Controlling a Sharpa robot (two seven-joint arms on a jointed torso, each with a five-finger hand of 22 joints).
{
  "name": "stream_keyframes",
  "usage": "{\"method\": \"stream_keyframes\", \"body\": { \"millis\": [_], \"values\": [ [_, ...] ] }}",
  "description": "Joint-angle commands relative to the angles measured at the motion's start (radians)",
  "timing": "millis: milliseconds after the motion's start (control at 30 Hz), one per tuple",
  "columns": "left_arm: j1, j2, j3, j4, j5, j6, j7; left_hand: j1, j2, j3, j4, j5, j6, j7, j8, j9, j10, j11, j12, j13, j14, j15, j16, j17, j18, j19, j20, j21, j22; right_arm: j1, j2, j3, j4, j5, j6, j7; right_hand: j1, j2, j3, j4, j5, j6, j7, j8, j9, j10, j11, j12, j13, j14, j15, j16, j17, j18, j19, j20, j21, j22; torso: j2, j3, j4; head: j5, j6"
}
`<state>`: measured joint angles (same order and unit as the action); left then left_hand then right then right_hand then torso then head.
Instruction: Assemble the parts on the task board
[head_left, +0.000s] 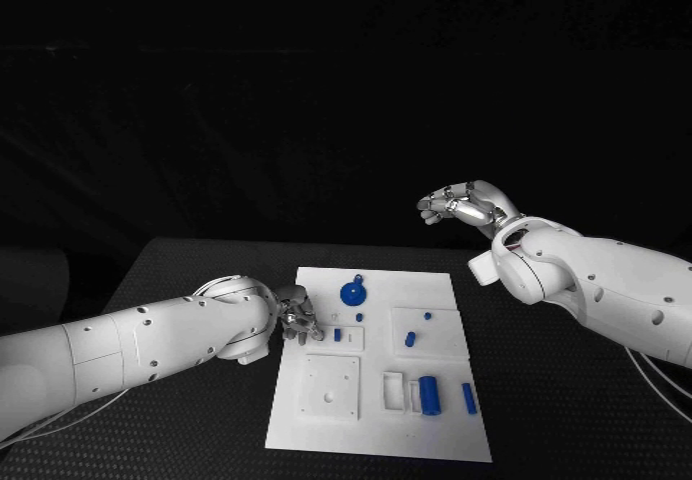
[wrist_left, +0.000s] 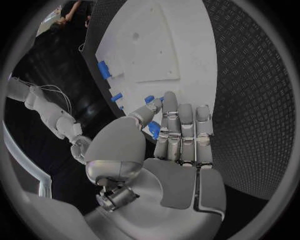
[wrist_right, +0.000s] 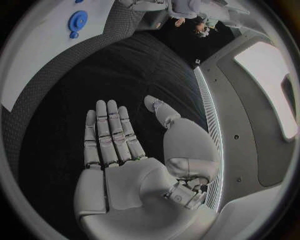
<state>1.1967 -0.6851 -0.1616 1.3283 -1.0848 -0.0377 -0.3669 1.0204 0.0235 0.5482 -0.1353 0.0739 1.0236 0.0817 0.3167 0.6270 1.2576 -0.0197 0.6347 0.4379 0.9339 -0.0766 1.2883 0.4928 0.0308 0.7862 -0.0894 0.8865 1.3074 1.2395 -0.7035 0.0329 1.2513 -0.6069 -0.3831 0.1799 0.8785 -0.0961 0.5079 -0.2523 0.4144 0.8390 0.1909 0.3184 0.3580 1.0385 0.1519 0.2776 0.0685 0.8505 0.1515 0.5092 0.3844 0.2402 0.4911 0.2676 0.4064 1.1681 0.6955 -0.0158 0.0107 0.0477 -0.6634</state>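
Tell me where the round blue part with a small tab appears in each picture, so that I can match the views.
Head view: the round blue part lies on the far part of the white board, near its middle.
Left wrist view: I cannot pick it out with certainty; small blue pieces lie beyond the left hand.
Right wrist view: it lies on the board, far beyond the right hand, at.
Shared landmark: the white board.

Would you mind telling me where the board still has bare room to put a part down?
The task board is bare along its near edge and in its far right corner beside the round blue part. It is crowded mid-board by the left hand.
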Motion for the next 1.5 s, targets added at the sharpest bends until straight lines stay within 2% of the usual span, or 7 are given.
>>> {"method": "stream_keyframes", "body": {
  "millis": [33,300,667,700,733,800,1500],
  "values": [
    [-0.003,0.007,-0.002,-0.011,-0.004,-0.026,-0.005,0.0,0.016,0.003,-0.004,0.005,0.002,0.006,-0.006,-0.001,-0.005,0.002,-0.004,-0.001,0.0,0.005,-0.004,-0.001,-0.01,-0.005,-0.078,-0.004,0.017,-0.001,0.001,0.0,0.001,-0.001,0.005,0.006,0.002,-0.006,0.003,0.003,0.004,-0.003,0.006,0.004,-0.001,0.007,-0.003,-0.004,0.0,0.001,0.004,-0.002,-0.002,0.008,-0.007,0.002,-0.004,0.002,0.0,0.0,-0.0001,0.0,-0.001],
    [-0.003,0.01,-0.002,-0.028,-0.033,-0.02,-0.026,0.003,0.038,0.007,-0.017,-0.002,-0.001,0.007,-0.011,-0.002,-0.005,0.002,-0.004,-0.001,0.002,0.004,-0.002,-0.001,-0.009,-0.003,-0.079,-0.003,0.018,-0.001,0.0,0.0,0.001,-0.001,0.006,0.006,0.003,-0.006,0.003,0.003,0.004,-0.003,0.006,0.004,-0.001,0.007,-0.003,-0.004,0.0,0.001,0.004,-0.001,-0.002,0.008,-0.007,0.002,-0.004,0.002,0.0,-0.0001,-0.0006,0.0,-0.003],
    [-0.004,0.008,-0.001,-0.035,-0.042,-0.038,-0.041,0.013,0.077,0.019,-0.062,-0.015,-0.032,0.016,-0.031,-0.004,-0.008,0.009,-0.004,0.001,0.0,0.005,-0.001,-0.001,-0.011,-0.003,-0.078,-0.004,0.018,-0.001,-0.001,0.0,0.001,-0.001,0.007,0.006,0.003,-0.006,0.003,0.003,0.004,-0.003,0.006,0.004,-0.002,0.008,-0.003,-0.005,0.0,0.0,0.004,-0.001,-0.002,0.008,-0.007,0.002,-0.004,0.003,0.0,-0.0009,0.0,0.0,-0.005],
    [-0.004,0.008,-0.001,-0.034,-0.042,-0.037,-0.04,0.021,0.068,0.036,-0.062,-0.023,-0.034,0.017,-0.032,-0.004,-0.009,0.009,-0.004,0.0,0.0,0.005,-0.002,-0.002,-0.01,-0.003,-0.078,-0.005,0.017,-0.001,-0.001,0.0,0.001,-0.001,0.006,0.006,0.003,-0.006,0.003,0.003,0.004,-0.003,0.006,0.004,-0.002,0.008,-0.003,-0.005,0.0,0.0,0.004,-0.001,-0.002,0.008,-0.007,0.002,-0.004,0.003,0.0,-0.0009,0.0,0.0,-0.005],
    [-0.004,0.007,-0.001,-0.034,-0.042,-0.036,-0.038,0.043,0.018,0.128,-0.017,-0.023,-0.036,0.019,-0.033,-0.002,-0.006,0.012,-0.005,0.0,0.002,0.005,-0.002,-0.002,-0.01,0.004,-0.076,-0.009,0.012,-0.001,-0.001,0.0,0.001,-0.001,0.006,0.007,0.003,-0.006,0.003,0.003,0.004,-0.003,0.006,0.004,-0.002,0.008,-0.003,-0.005,0.0,0.0,0.004,-0.001,-0.002,0.008,-0.007,0.002,-0.004,0.003,0.0,-0.001,-0.0001,0.001,-0.005],
    [-0.004,0.007,-0.001,-0.034,-0.042,-0.036,-0.039,0.042,0.001,0.169,0.012,-0.025,-0.04,0.019,-0.034,0.001,-0.005,0.012,-0.005,0.001,0.004,0.006,-0.001,-0.002,-0.01,0.009,-0.077,-0.004,0.016,-0.001,-0.002,0.0,0.001,-0.001,0.007,0.007,0.004,-0.006,0.004,0.003,0.004,-0.003,0.006,0.004,-0.002,0.008,-0.003,-0.005,0.0,0.0,0.004,-0.001,-0.002,0.008,-0.007,0.002,-0.004,0.003,0.0,-0.001,0.0,0.001,-0.004],
    [-0.009,-0.006,0.003,-0.022,-0.004,-0.057,-0.032,0.042,-0.004,0.195,0.025,-0.025,-0.04,0.019,-0.029,0.01,-0.005,0.012,-0.003,0.003,0.004,0.005,0.001,-0.002,-0.009,0.008,-0.077,0.001,0.02,-0.003,-0.003,0.0,0.002,-0.001,0.008,0.007,0.004,-0.005,0.004,0.003,0.004,-0.003,0.006,0.005,-0.002,0.008,-0.004,-0.006,0.0,0.0,0.004,-0.001,-0.003,0.008,-0.007,0.003,-0.005,0.003,0.0,0.0002,0.0,-0.001,-0.009]
  ]
}}
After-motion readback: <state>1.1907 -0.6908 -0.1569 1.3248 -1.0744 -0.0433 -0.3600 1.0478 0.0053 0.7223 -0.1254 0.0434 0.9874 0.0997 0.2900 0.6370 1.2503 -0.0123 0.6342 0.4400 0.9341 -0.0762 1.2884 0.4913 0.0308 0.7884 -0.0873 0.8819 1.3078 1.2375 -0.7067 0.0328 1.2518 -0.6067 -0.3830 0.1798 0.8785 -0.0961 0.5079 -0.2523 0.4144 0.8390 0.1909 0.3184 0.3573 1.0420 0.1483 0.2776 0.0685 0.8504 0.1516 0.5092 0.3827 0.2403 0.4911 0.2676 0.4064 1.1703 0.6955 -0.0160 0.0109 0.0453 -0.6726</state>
